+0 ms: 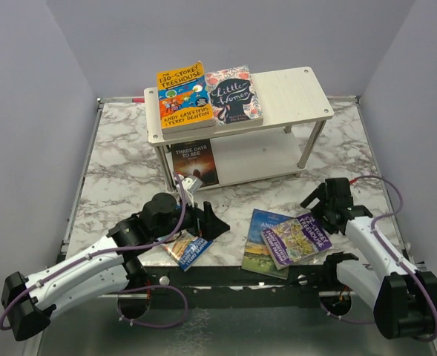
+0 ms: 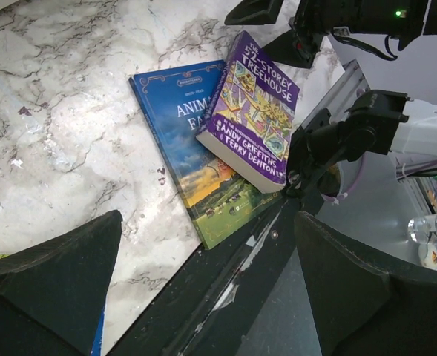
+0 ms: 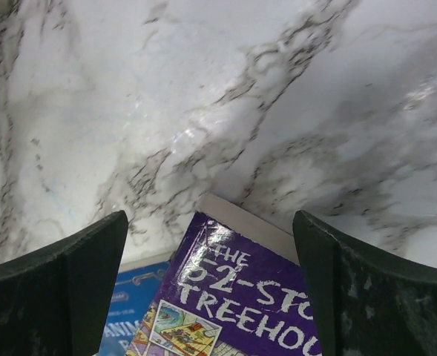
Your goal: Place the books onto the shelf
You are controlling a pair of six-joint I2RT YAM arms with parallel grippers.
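The shelf (image 1: pixel 292 89) stands at the back. On its top board lie an orange Treehouse book (image 1: pixel 181 96) and Little Women (image 1: pixel 234 95). A dark book (image 1: pixel 194 162) lies on the lower board. Near the front edge the purple Treehouse book (image 1: pixel 298 236) (image 2: pixel 254 111) (image 3: pixel 240 297) lies across Animal Farm (image 1: pixel 259 245) (image 2: pixel 177 141) (image 3: pixel 133 315). My right gripper (image 1: pixel 324 206) (image 3: pixel 209 222) hangs open just above the purple book's far corner. My left gripper (image 1: pixel 209 221) (image 2: pixel 208 222) is open and empty, left of that pair, over a small blue book (image 1: pixel 187 251).
The marble table (image 1: pixel 114 170) ends in a dark metal rail (image 2: pixel 225 282) along the front, right beside the books. Grey walls close in the sides and back. The right half of the shelf's top board is bare. The right arm (image 2: pixel 396 133) shows in the left wrist view.
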